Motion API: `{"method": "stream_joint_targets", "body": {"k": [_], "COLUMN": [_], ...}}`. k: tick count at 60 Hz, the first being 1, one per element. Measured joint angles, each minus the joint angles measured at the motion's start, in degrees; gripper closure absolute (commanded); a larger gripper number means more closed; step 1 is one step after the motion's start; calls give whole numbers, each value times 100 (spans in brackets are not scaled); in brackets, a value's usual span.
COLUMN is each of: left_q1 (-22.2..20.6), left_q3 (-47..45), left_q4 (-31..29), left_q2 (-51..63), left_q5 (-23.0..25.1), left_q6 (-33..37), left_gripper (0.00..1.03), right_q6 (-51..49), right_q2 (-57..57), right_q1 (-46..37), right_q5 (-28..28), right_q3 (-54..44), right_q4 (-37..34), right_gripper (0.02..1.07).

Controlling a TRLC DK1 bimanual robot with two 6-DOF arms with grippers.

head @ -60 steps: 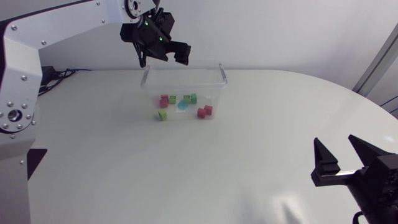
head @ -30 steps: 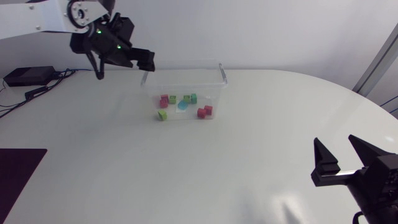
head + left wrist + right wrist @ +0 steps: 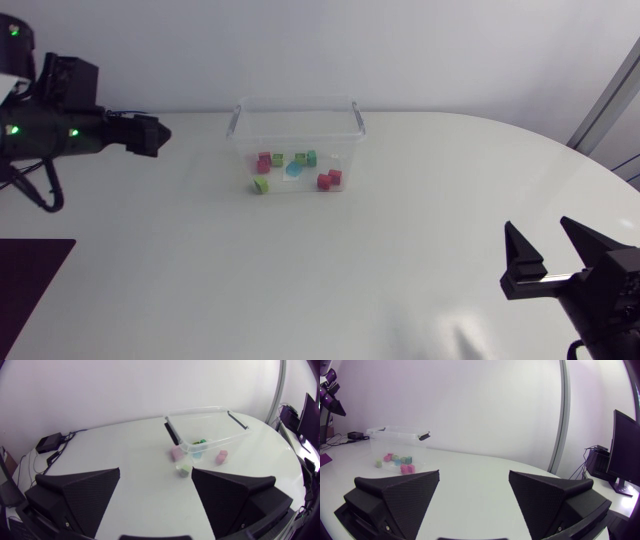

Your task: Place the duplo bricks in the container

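No legible text, no readable labels, brands, numbers or signs in any view

Place: a robotics lab or test room, not a home or a shop.
Table: one large white table (image 3: 400,260) with a rounded edge and a plain, smooth top, like a work bench.
Machines: two robot arms work at it. The left gripper (image 3: 150,135) comes in at 9 o'clock, with small green lights on its arm. The right gripper (image 3: 540,228) is at 4 o'clock.
Wiring: a small black box (image 3: 50,441) with loose cables (image 3: 70,436) lies on the table near 10 o'clock.
Test objects: a clear plastic container (image 3: 297,112) at 12 o'clock, with small coloured bricks (image 3: 326,181) in it.
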Motion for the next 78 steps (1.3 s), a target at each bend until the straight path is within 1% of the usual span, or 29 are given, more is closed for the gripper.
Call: {"method": "stream_joint_targets", "body": {"k": [6, 11, 17, 26, 33, 47, 78], "left_q1": [487, 822, 975, 973, 916, 699, 214], "left_q3": [-883, -1469, -2063, -2977, -3442, -3851, -4894], "left_q4": [455, 667, 901, 1054, 1086, 1263, 1580], "left_q2": [-820, -1429, -2037, -3073, -3724, -4444, -6000], "left_q5": [256, 472, 557, 599, 575, 295, -363], "left_q6": [17, 22, 42, 127, 125, 74, -468], "left_gripper": [3, 3, 3, 3, 3, 3, 3], "right_q6": [0, -2, 0, 0, 2, 31, 354], "right_q2": [0, 0, 0, 0, 0, 0, 0], "right_q1": [0, 0, 0, 0, 0, 0, 0], "right_q5": [0, 0, 0, 0, 0, 2, 22], "right_q3": [0, 0, 0, 0, 0, 0, 0], "right_q4": [0, 0, 0, 0, 0, 0, 2], "right_gripper": [7, 7, 7, 7, 7, 7, 7]}}
